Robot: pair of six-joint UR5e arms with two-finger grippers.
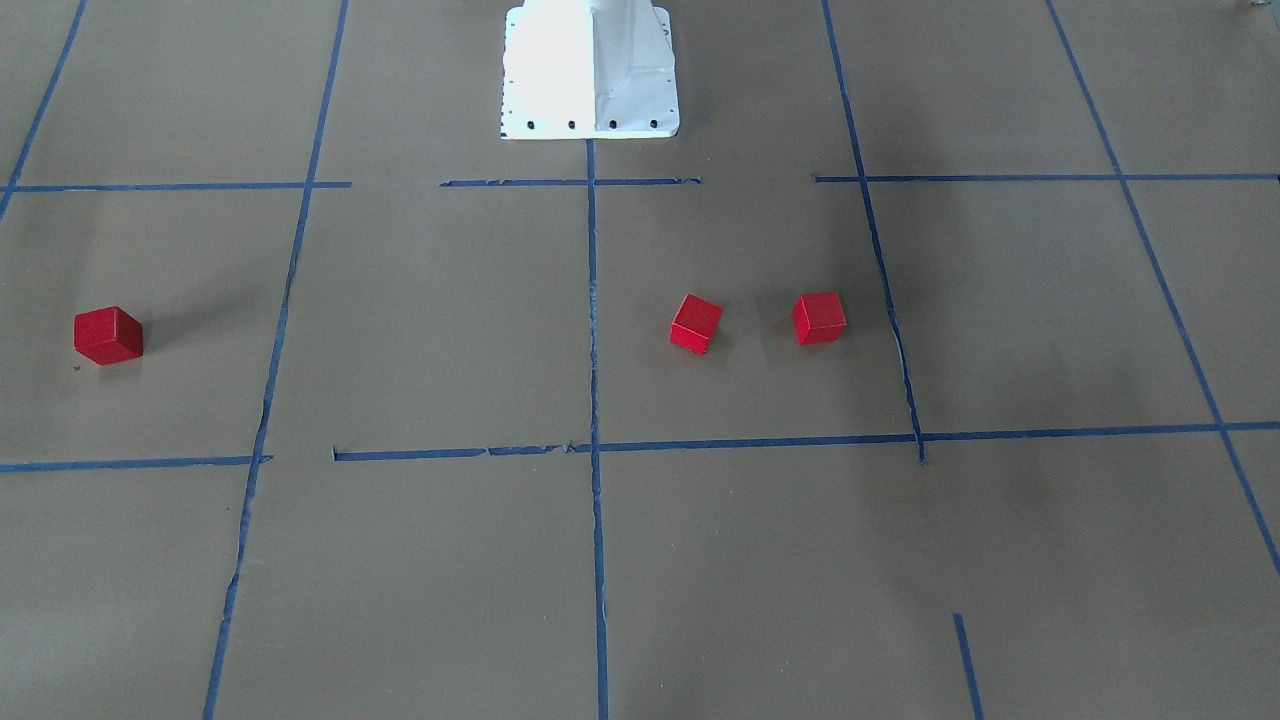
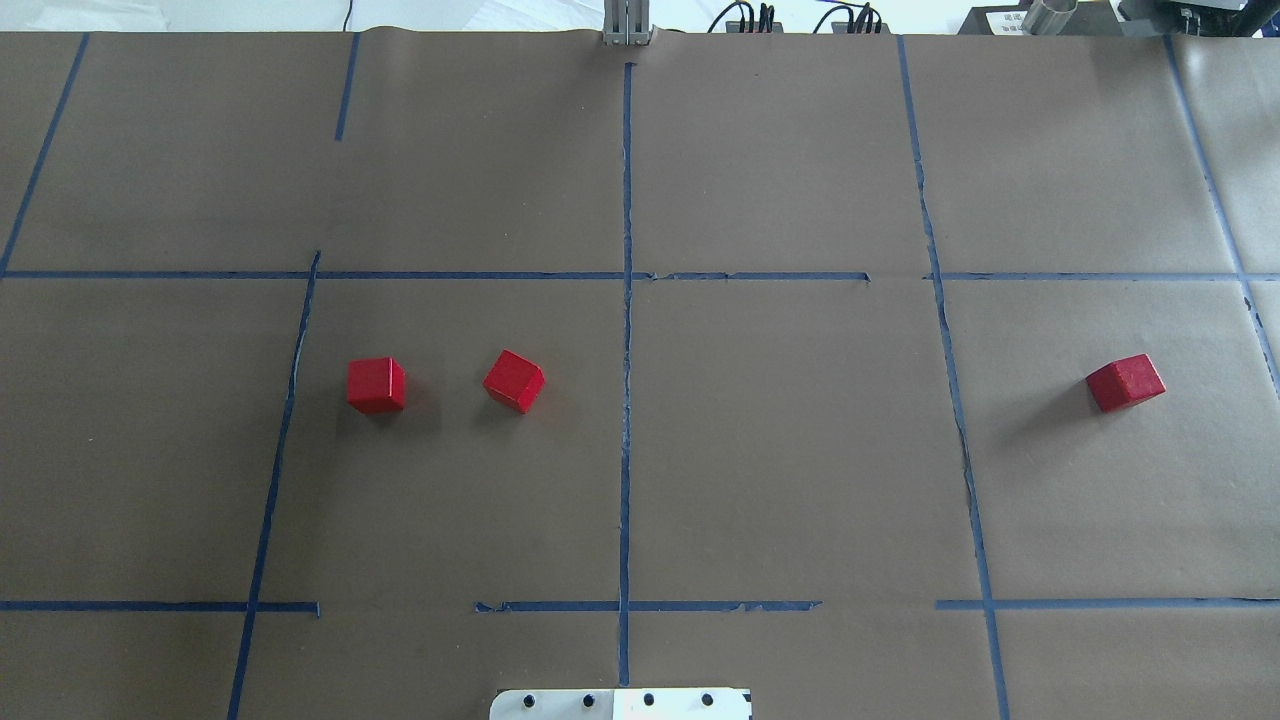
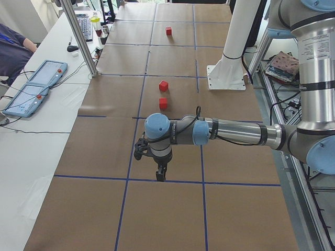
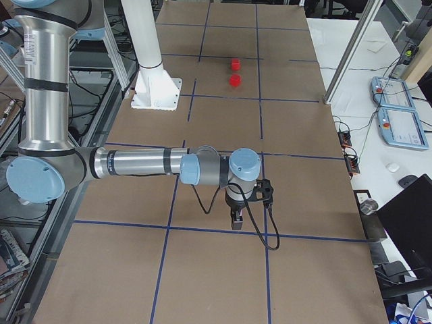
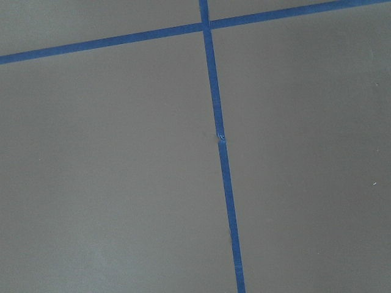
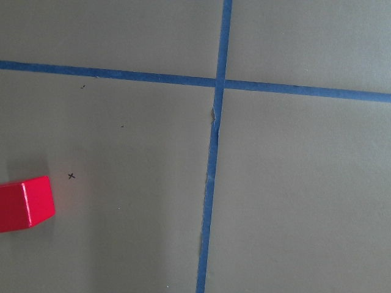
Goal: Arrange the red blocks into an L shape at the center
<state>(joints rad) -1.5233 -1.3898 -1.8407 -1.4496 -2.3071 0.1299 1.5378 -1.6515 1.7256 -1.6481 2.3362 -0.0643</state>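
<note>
Only the two side cameras catch the arms. The overhead and front cameras give me the desk [image 2: 780, 450] and all three cubes.

From the left end, my left hand [image 3: 160, 174] hangs high, pointing straight down well above the table. It's touching nothing I can make out. Whether its fingers are spread or pressed together, I cannot tell from this angle. Its wrist camera shows plain paper and tape.

From the right end, my right hand [image 4: 236, 219] points down over the table too, and again I cannot tell how wide it stands. Its wrist camera picks up what that side view hides behind the arm: the lone red block [image 6: 24, 204], at the picture's left edge, near a tiny pen cross [image 6: 71, 176].

Overhead, the white base plate [image 2: 620, 703] sits at the near edge. Past it, the inner red block [image 2: 514, 381] lies askew just left of the center line. The outer red block [image 2: 376, 386] sits squarer, near it but apart. The lone one is far off, beyond the right-hand tape line.

Out on the side table, two pendants [image 3: 31, 94] lie flat.
</note>
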